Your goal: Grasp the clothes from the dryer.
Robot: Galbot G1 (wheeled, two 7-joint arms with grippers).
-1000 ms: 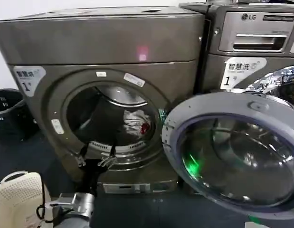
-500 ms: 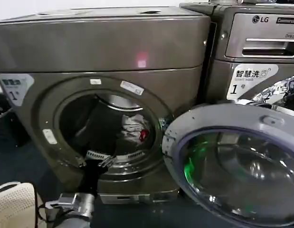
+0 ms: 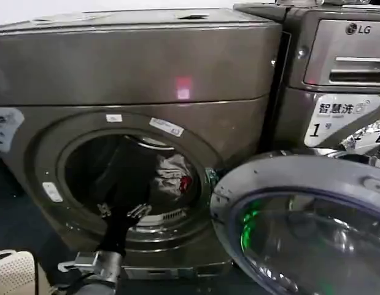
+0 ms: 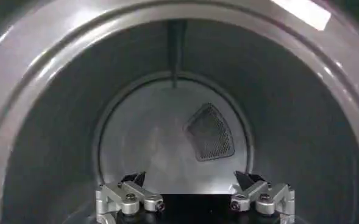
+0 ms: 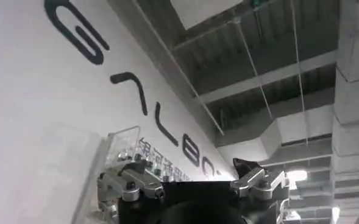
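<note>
The dryer (image 3: 134,55) stands in front of me with its round porthole open. Inside the drum, toward its right, lies the clothes (image 3: 171,174), a white-grey bundle with a small red patch. My left gripper (image 3: 122,212) reaches over the porthole's lower rim, open and holding nothing, to the lower left of the bundle and apart from it. In the left wrist view the left gripper (image 4: 190,179) faces the bare back wall of the drum. My right gripper (image 5: 188,167) is open and empty, pointing up at a lettered wall and the ceiling.
The dryer's glass door (image 3: 300,227) hangs wide open at the lower right, close to the porthole. An LG machine (image 3: 337,61) stands right of the dryer. A white perforated basket (image 3: 11,270) sits on the floor at the lower left.
The dryer has grown larger and shifted slightly down in the head view. My left gripper has gone from the porthole's lower rim farther into the drum, still open.
</note>
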